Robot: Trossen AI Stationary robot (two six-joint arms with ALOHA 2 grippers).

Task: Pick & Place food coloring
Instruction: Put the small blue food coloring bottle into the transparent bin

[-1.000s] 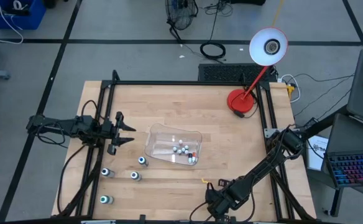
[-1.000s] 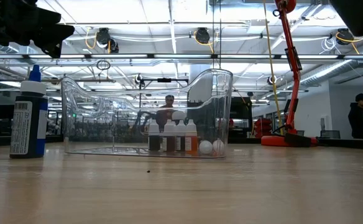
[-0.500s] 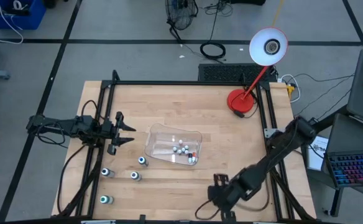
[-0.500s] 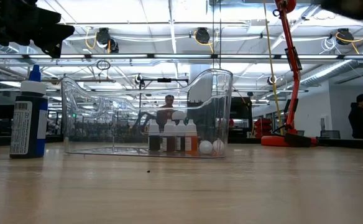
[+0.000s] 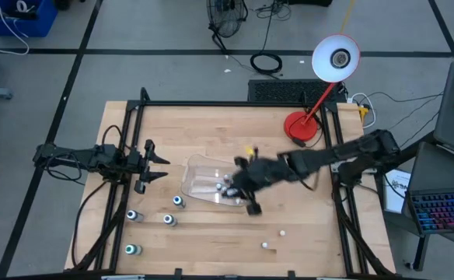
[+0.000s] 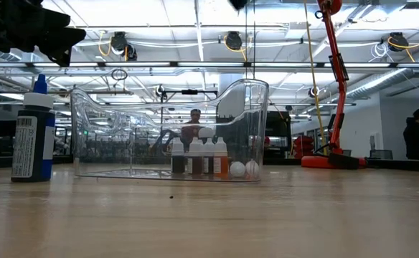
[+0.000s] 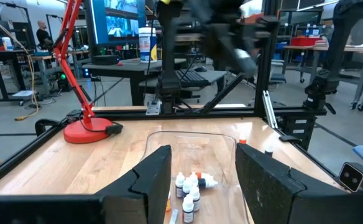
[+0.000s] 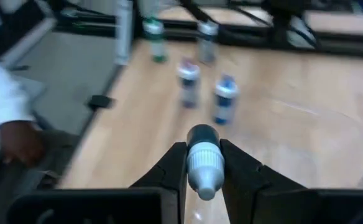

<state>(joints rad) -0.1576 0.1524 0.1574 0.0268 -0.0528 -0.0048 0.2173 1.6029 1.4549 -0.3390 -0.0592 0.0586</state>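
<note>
A clear plastic rectangular tray (image 5: 197, 166) is sitting mid-table, with tiny whitish bottles (image 5: 228, 187) standing inside it. Four small capped bottles (image 5: 169, 220) are standing on the table to its left. A red desk lamp (image 5: 302, 127) is standing behind it, rightward.

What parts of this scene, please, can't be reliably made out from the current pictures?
- High view: the right gripper over the clear tray is blurred by motion; the bottle it holds shows clearly only in the right wrist view.
- High view: the bottles in the tray are too small to count; the arm covers some.
- Low view: both grippers are cut off by the top edge.
- Right wrist view: the four standing bottles are blurred, labels unreadable.
</note>
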